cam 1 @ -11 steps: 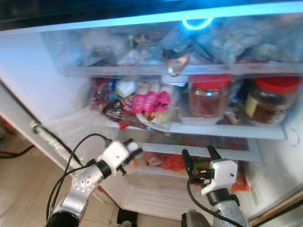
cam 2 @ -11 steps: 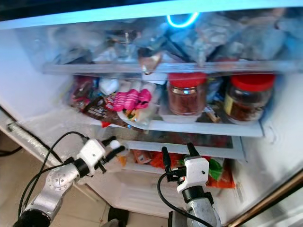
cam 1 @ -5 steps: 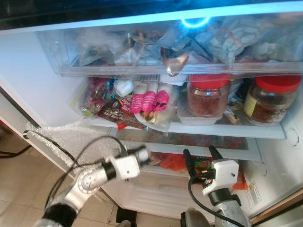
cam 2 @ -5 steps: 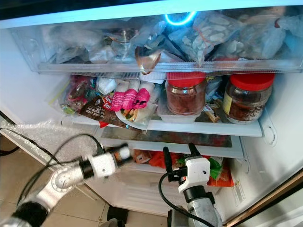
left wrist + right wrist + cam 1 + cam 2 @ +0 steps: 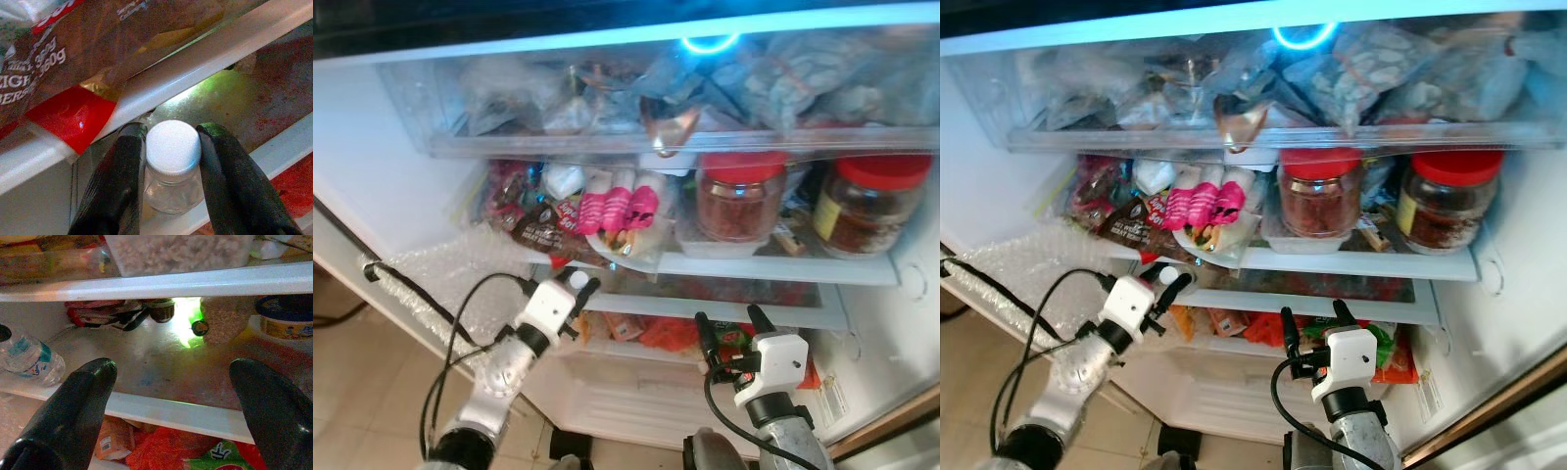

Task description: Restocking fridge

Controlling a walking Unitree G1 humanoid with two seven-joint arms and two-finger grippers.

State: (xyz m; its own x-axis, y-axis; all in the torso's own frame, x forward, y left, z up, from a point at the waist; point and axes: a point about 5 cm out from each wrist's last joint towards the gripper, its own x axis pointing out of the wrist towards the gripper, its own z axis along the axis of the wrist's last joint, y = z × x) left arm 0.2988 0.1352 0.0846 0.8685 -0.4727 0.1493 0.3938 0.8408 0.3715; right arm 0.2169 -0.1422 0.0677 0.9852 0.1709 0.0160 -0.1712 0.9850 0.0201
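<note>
The open fridge (image 5: 391,186) takes up most of the head views, its top drawer (image 5: 685,142) packed with blurred bags whose contents cannot be made out. Below the drawer a shelf (image 5: 744,266) carries two red-lidded jars (image 5: 740,201), a pink-and-white packet (image 5: 625,211) and a dark brown wrapper (image 5: 546,233) that hangs over the shelf's front edge. Under that shelf sits a shallower glass shelf (image 5: 1312,294), and below it orange and green packets (image 5: 1268,328) are partly hidden by the right hand. The left hand (image 5: 576,291) reaches in at the left end of the glass shelf, its two black fingers (image 5: 122,181) clamped on either side of a small clear bottle (image 5: 173,171) with a white cap; the bottle lies on its side, long axis roughly horizontal, cap pointing out toward the camera, just under the overhanging brown wrapper. Its far end is cut off by the shelf rim and the fingers. The right hand (image 5: 1314,328) hovers in front of the glass shelf further right, fingers spread wide apart and holding nothing. In the right wrist view a small water bottle (image 5: 29,360) lies on its side on the glass shelf, with dim items behind it too murky to identify.
</note>
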